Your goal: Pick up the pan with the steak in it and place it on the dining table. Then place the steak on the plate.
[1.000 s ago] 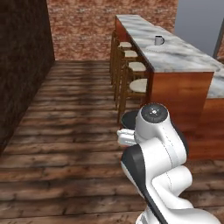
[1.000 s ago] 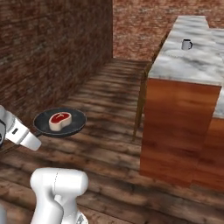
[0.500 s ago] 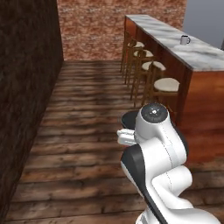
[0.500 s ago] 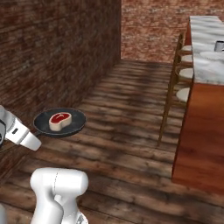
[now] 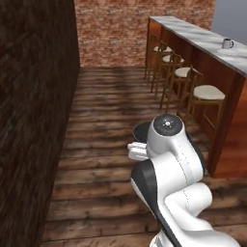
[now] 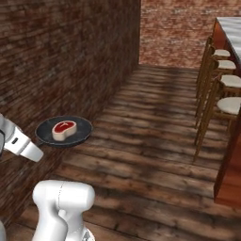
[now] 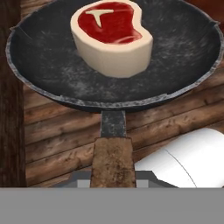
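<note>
The black pan (image 7: 52, 57) hangs level above the wooden floor, and my gripper (image 7: 113, 177) is shut on its brown wooden handle (image 7: 112, 159). The steak (image 7: 112, 37), red on top with a pale fat rim, lies in the pan slightly off centre. From the right base view the pan (image 6: 80, 129) with the steak (image 6: 64, 130) floats at the left, just beyond my gripper (image 6: 37, 151). A dark sliver of the pan (image 5: 141, 131) peeks out behind the arm. The dining table (image 5: 205, 41) runs along the right. The plate is out of view.
A dark brick wall (image 6: 61, 61) stands close on the left. Several wooden stools (image 5: 205, 96) line the table's near side. A white mug (image 5: 226, 43) stands on the table top. Wooden floor (image 6: 155, 141) stretches ahead to a red brick back wall (image 5: 111, 29).
The base has driven and turned, so the whole scene has shifted: the table slid to the right and the brick wall came closer. The pan and steak kept their place in my grip.
</note>
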